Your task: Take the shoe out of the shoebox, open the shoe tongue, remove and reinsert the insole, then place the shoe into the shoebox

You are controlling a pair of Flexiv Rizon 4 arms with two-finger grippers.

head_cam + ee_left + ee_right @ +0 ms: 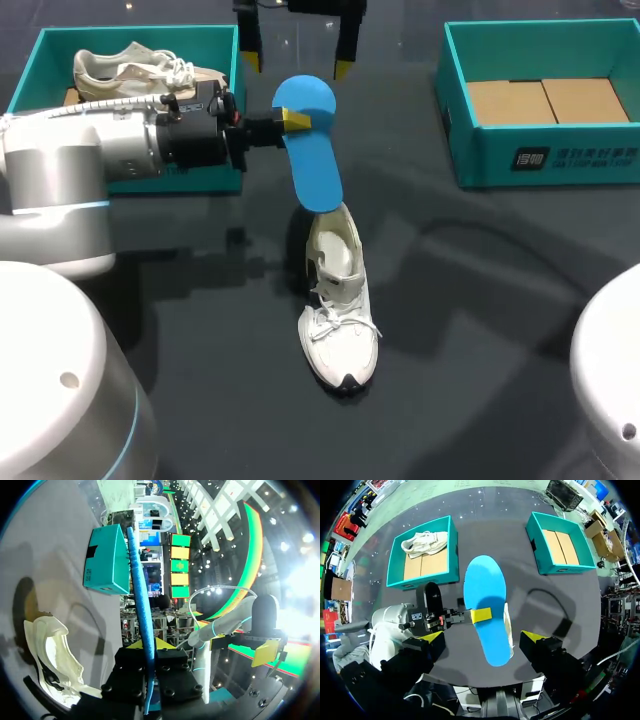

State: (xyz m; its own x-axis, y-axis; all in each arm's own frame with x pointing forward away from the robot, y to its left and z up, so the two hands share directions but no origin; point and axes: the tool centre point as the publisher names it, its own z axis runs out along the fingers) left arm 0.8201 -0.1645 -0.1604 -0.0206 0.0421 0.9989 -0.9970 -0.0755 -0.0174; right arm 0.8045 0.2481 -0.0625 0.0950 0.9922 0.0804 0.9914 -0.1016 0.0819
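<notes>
Blue insole [308, 150] is clamped in your left tool [290, 120], held roughly level high above the white shoe [338, 310] on the bench [500, 300]. In the left wrist view it is running edge-on between the fingers. In the right wrist view your right tool [484, 636] is hovering above, wide open and empty. You are working the insole step, as I judge it; next you are probably feeding the tip down into the shoe.

Shoe [508, 625] mostly under insole [484, 580]

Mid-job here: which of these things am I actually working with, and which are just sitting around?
In the job: insole, held by left gripper; shoe on the table; empty right box, probably.
Lying about: left box with spare shoe; right gripper, open above the insole.
</notes>
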